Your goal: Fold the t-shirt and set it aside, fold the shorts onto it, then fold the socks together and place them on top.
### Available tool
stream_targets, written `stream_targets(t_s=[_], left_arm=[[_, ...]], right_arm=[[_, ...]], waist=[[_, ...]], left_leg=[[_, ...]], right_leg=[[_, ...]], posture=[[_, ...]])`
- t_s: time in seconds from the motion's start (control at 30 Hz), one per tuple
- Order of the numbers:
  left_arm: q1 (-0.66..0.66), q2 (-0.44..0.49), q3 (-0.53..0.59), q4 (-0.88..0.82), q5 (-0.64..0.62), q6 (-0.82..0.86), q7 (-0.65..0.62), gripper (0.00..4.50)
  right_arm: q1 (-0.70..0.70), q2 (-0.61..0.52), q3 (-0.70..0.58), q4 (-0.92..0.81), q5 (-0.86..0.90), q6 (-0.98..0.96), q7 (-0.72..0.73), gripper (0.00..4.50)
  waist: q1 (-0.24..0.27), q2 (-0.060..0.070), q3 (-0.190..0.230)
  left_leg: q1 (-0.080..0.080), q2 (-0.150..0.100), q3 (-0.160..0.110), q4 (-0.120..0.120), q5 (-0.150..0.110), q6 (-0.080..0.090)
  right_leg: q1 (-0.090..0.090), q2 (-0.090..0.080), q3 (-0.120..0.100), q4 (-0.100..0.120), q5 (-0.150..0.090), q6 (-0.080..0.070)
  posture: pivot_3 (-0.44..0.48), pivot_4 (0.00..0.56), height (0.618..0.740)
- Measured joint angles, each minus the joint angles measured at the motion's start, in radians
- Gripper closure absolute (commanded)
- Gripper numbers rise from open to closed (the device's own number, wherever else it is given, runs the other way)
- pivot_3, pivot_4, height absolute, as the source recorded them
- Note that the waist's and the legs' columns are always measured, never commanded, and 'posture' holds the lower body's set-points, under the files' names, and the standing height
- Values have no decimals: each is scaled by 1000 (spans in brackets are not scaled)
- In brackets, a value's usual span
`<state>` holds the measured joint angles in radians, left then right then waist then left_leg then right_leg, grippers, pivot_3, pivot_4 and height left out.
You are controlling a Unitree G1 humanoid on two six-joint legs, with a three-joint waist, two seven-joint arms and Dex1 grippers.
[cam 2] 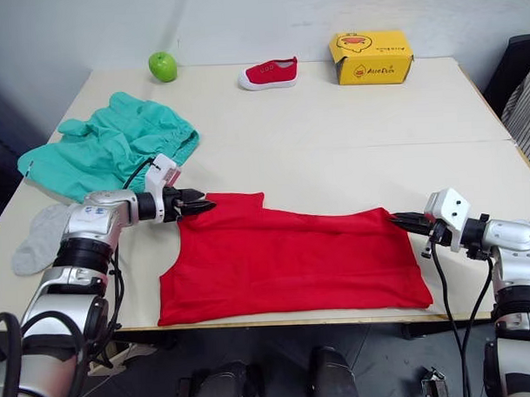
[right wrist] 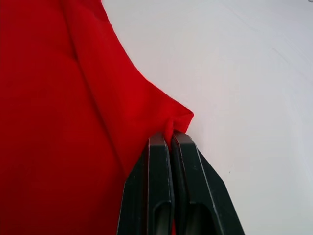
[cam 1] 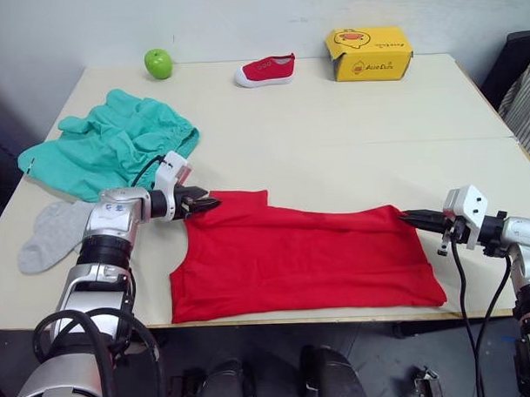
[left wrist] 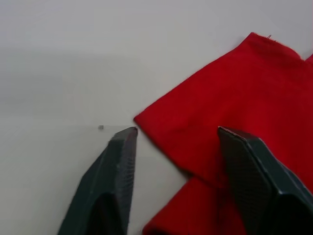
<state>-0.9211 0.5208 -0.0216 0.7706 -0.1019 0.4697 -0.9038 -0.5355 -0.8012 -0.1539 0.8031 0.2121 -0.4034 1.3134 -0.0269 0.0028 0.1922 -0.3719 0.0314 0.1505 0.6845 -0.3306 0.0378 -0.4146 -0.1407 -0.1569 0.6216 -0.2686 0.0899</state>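
The t-shirt (cam 1: pixel 302 262) lies flat along the table's (cam 1: pixel 358 134) near edge, part-folded into a long red band, and both grippers are at its far corners. The right gripper (right wrist: pixel 171 139) is pinched tight on the shirt's far right corner, the cloth puckering between its black fingers; the left gripper (left wrist: pixel 178 134) stands with fingers apart over the far left corner, one finger over red cloth, the other over bare table — not yet gripping. To do this step well, I judge the left should close squarely on its corner, so both arms then lift evenly and keep the edge taut. The wrist views settle what the head views leave unclear, namely how each gripper's fingers stand. The head views alone give the layout: the shorts (cam 1: pixel 106 147) lie bunched beyond the shirt's left end, the socks (cam 1: pixel 53 234) just left of it, and the apple (cam 1: pixel 158 63), shoe (cam 1: pixel 266 70) and yellow box (cam 1: pixel 369 53) well beyond it at the far edge.
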Motion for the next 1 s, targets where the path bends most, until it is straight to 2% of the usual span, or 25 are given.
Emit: stream_targets(t_s=[0.23, 0.33, 0.53, 0.6, 0.63, 0.83, 1.0], left_arm=[[-80, -52, -33, 114, 53, -46, 41, 1481], [-94, -66, -40, 126, 65, -46, 33, 2077], [-93, -81, -59, 112, 71, -44, 8, 3833], [-91, -85, -65, 103, 71, -47, 2, 4058], [-83, -85, -63, 97, 70, -62, 4, 4443], [-29, -77, 0, 82, 30, -153, 7, 4477], [-27, -28, 50, 82, 5, -219, -19, 4477]], right_arm=[[0, 0, 1, -18, 1, 29, 8, 4500], [1, 0, 1, -24, 2, 39, 10, 4500], [3, 0, 1, -33, 5, 42, 9, 4500], [4, 0, 1, -33, 9, 43, 8, 4500], [4, 0, 1, -34, 10, 43, 6, 4500], [9, 0, 0, -36, 13, 43, 2, 4500], [9, 0, 0, -36, 13, 43, 2, 4500]], waist=[[4, 0, 0], [8, 0, 0], [12, 0, 0], [11, 0, 0], [10, 0, 0], [1, 0, 0], [-1, 0, 0]], left_leg=[[2, -1, -1, 0, 0, 0], [2, -1, -1, 0, 0, 0], [2, -1, -1, 0, 0, 0], [2, -1, -1, 0, 0, 0], [2, -1, -1, 0, 0, 0], [1, 0, -1, 0, 0, 0], [1, 0, -1, 0, 0, 0]], right_leg=[[2, -1, 0, 0, 0, 0], [2, -1, 0, 0, 0, 0], [2, -1, 0, 0, 0, 0], [2, -1, 0, 0, 0, 0], [2, -1, 0, 0, 0, 0], [2, -1, -1, 0, 0, 0], [1, -1, -1, 0, 0, 0]], posture=[[0, 150, 740], [0, 150, 740], [0, 150, 740], [0, 150, 740], [0, 150, 740], [0, 150, 740], [0, 150, 740]])
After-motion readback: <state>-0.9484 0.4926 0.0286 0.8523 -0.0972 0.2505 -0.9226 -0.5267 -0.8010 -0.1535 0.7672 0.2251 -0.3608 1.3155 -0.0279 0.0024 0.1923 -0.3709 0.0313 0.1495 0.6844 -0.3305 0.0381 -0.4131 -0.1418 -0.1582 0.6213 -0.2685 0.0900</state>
